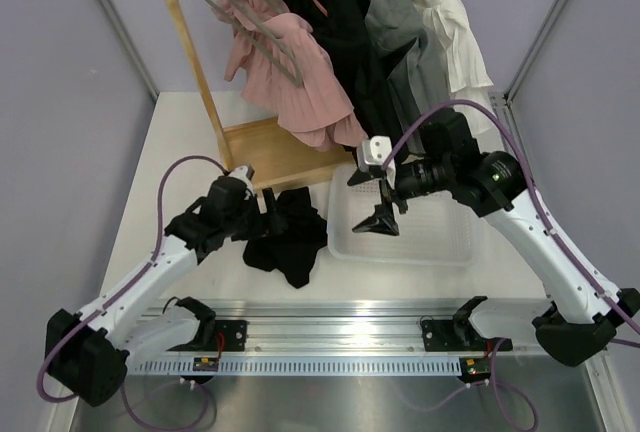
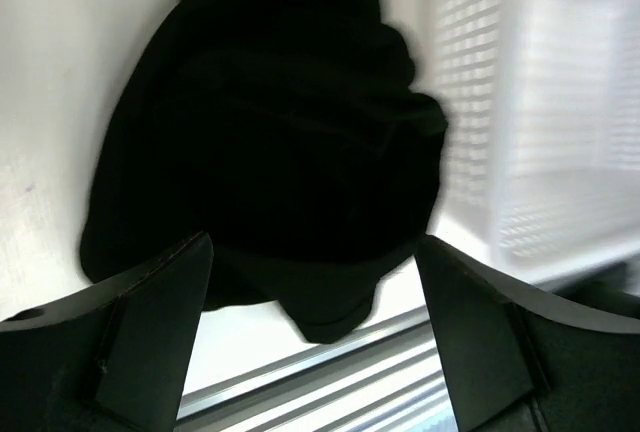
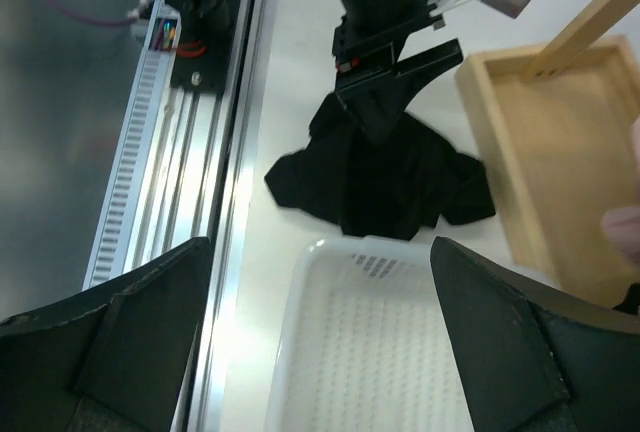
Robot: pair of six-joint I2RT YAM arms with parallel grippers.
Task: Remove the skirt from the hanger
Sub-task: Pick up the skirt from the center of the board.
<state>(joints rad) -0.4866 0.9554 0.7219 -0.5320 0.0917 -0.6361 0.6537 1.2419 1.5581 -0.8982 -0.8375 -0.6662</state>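
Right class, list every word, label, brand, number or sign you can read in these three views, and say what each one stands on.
No text can be read in any view.
Small coloured patch on the rail mount by the arm bases: too small and blurred to read.
Black skirt, white basket, wooden rack: no print shows on them.

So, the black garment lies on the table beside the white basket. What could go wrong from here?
1. The left fingers stand open low over the black garment; pulling back, they may catch a fold and drag it onto the metal rail.
2. The right fingers hang open above the white basket, near the hanging clothes; a wide swing might snag them.
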